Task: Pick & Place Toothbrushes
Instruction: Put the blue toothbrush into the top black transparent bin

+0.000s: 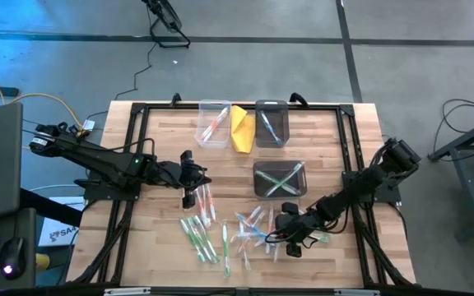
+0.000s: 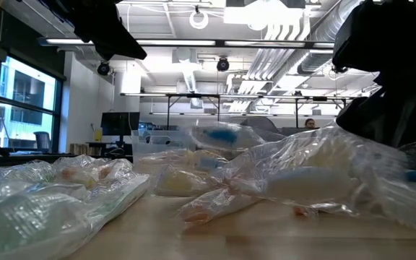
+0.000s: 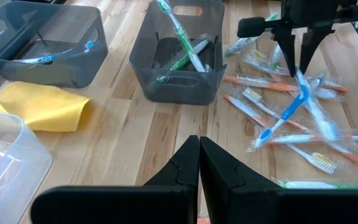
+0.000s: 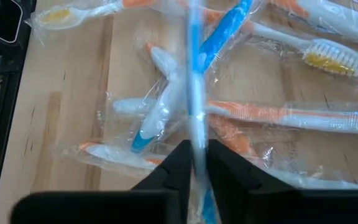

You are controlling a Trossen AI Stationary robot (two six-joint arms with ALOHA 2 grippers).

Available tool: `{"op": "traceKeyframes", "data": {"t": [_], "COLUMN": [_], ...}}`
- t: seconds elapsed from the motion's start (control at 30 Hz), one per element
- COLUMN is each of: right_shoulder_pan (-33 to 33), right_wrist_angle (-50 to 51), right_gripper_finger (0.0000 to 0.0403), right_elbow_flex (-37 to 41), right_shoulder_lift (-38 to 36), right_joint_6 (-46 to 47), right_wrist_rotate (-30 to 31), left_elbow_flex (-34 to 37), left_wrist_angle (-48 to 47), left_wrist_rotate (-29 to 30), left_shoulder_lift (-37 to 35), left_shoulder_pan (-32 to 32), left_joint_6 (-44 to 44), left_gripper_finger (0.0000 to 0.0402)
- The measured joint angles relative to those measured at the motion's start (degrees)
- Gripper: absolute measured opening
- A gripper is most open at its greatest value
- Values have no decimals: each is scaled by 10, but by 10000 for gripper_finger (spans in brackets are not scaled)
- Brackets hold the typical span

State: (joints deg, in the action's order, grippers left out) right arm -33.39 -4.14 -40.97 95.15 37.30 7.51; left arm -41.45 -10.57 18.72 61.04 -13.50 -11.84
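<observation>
Your right gripper point(image 4: 194, 163) has its fingers pinched on a blue wrapped toothbrush point(image 3: 283, 114) over the loose pile.

You can see that brush hanging tilted from the right gripper, its lower end among the wrapped toothbrushes point(image 1: 253, 226) scattered on the wooden table point(image 1: 336, 156). More brushes lie in the grey bin point(image 1: 279, 179) just beyond the pile. Your left gripper point(image 3: 199, 163) is fully closed with nothing in it, near the green brushes point(image 1: 200, 238) on the table's left side.
</observation>
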Motion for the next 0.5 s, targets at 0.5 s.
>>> {"op": "traceKeyframes", "data": {"t": [0.5], "right_shoulder_pan": [0], "right_wrist_angle": [-18], "right_gripper_finger": [15], "right_elbow_flex": [0], "right_shoulder_lift": [-43], "right_joint_6": [-1], "right_wrist_rotate": [7], "left_elbow_flex": [0], "left_wrist_angle": [0], "left_wrist_rotate": [0], "left_shoulder_lift": [0], "left_shoulder_pan": [0], "left_joint_6": [0], "left_gripper_finger": [10]}}
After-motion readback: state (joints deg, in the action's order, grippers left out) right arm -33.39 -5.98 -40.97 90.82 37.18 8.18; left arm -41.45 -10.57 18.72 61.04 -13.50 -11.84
